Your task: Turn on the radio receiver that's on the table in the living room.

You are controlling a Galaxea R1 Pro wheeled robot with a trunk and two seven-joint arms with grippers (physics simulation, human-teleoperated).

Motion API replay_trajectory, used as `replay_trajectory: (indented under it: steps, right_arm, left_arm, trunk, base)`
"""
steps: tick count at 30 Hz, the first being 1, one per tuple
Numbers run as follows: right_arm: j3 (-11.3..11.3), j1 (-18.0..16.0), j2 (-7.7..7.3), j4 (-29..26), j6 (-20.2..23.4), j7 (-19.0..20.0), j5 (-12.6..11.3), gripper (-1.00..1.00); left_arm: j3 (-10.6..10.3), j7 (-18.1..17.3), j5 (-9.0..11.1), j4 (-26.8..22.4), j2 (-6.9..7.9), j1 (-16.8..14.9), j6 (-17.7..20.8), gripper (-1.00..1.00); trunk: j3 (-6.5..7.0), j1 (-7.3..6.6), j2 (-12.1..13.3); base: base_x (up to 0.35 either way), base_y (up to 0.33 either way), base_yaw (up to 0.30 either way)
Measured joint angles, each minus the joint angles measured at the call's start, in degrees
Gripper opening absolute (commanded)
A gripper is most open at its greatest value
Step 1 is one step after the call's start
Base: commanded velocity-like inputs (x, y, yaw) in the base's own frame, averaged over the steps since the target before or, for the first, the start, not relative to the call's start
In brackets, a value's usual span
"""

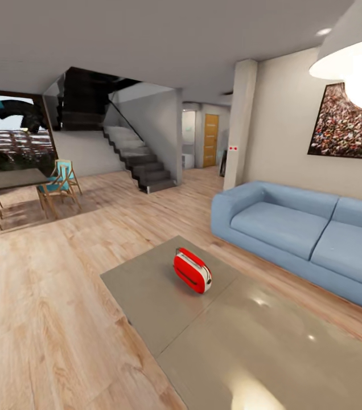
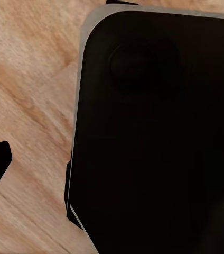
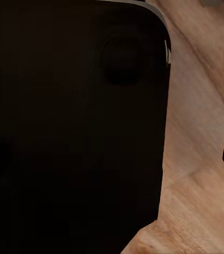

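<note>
A: What's carrying stuff here?

B: Low rectangular counter [image 1: 147, 296], glossy grey-taupe top w/ bright light glints, a seam running across it. Sits on the wood plank floor [image 1: 44, 319].

A: Anything on it?

B: Just one item, the red radio [image 1: 192, 270]. Rounded box, white band, thin metal handle on top. Stands upright near the far end of the counter, roughly mid-width, not at any edge.

A: And the floor itself?

B: Blue sofa [image 1: 300, 233] stands on it, just beside the counter's right side. Far left, a dining table [image 1: 4, 179] w/ wooden chairs [image 1: 61, 185], well apart from the counter.
</note>
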Motion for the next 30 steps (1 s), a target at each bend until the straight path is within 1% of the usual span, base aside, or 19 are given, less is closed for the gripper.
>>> replay_trajectory:
  steps: [16,18,20,24,30]
  right_arm:
    - [0.00,0.00,0.00,0.00,0.02,0.09,0.00,1.00]
    - [0.00,0.00,0.00,0.00,0.01,0.12,0.00,1.00]
    - [0.00,0.00,0.00,0.00,0.04,0.15,0.00,1.00]
    - [0.00,0.00,0.00,0.00,0.06,0.16,0.00,1.00]
    - [0.00,0.00,0.00,0.00,0.08,0.16,0.00,1.00]
  left_arm:
    - [0.00,0.00,0.06,0.00,0.09,0.00,0.00,1.00]
    - [0.00,0.00,0.45,0.00,0.09,0.02,0.00,1.00]
    - [0.00,0.00,1.14,0.00,0.15,0.01,-0.04,1.00]
    - [0.00,0.00,1.68,0.00,0.13,0.02,-0.15,1.00]
    - [0.00,0.00,1.91,0.00,0.11,0.03,-0.25,1.00]
  trunk:
    - [0.00,0.00,0.00]
    - [0.00,0.00,0.00]
    - [0.00,0.00,0.00]
    - [0.00,0.00,0.00]
    - [0.00,0.00,0.00]
  base:
    - [0.295,0.140,0.274]
    - [0.302,0.140,0.265]
    - [0.304,0.140,0.160]
    - [0.253,0.098,0.062]
    - [0.062,0.018,0.011]
